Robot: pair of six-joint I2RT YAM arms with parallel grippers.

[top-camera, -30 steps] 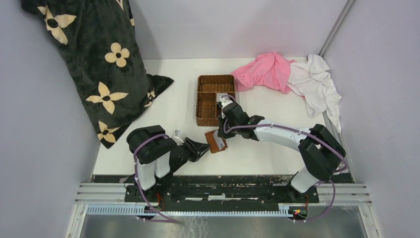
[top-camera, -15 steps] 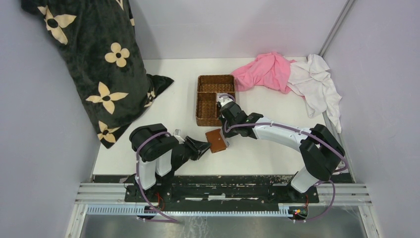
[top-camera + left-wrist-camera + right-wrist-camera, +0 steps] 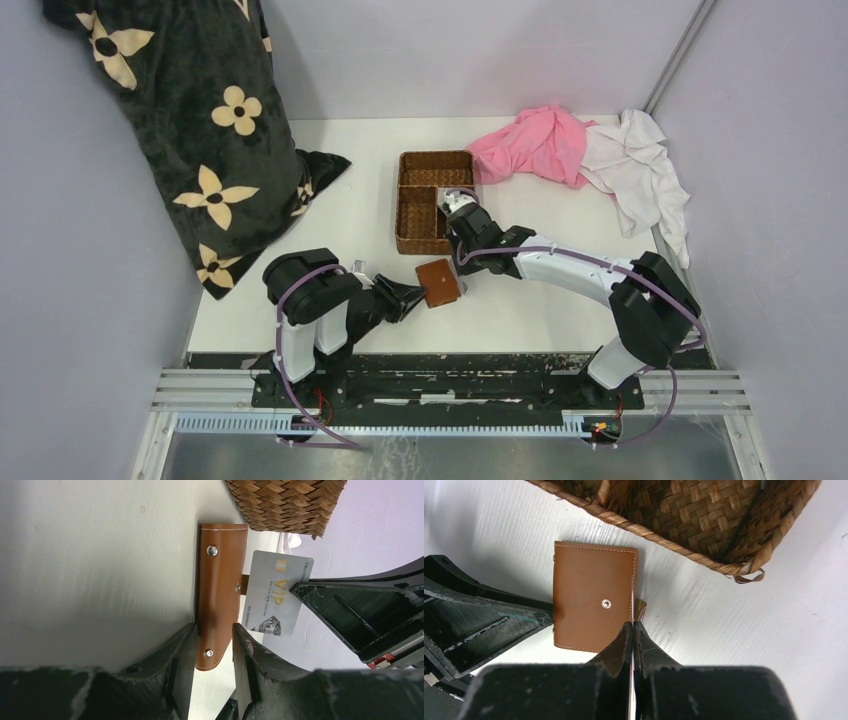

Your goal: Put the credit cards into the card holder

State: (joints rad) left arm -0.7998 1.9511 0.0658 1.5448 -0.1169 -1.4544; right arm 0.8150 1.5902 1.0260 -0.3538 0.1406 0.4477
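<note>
- L gripper [image 3: 214,640] is pinching the card holder [image 3: 220,580]; a push could be tipping it.
- R gripper [image 3: 632,630] is squeezing a credit card [image 3: 277,592]; it could be twisting & missing the slot.

A brown woven wicker basket [image 3: 415,215] (divided into compartments) sits mid-table; a crumpled pink cloth [image 3: 535,145] touches a white cloth [image 3: 640,170], and a black flower-patterned blanket [image 3: 190,120] hangs at the left.

left tool [image 3: 212,641] grips card holder [image 3: 220,587] end; right tool [image 3: 298,586] pinches credit card [image 3: 274,597] beside.
</note>
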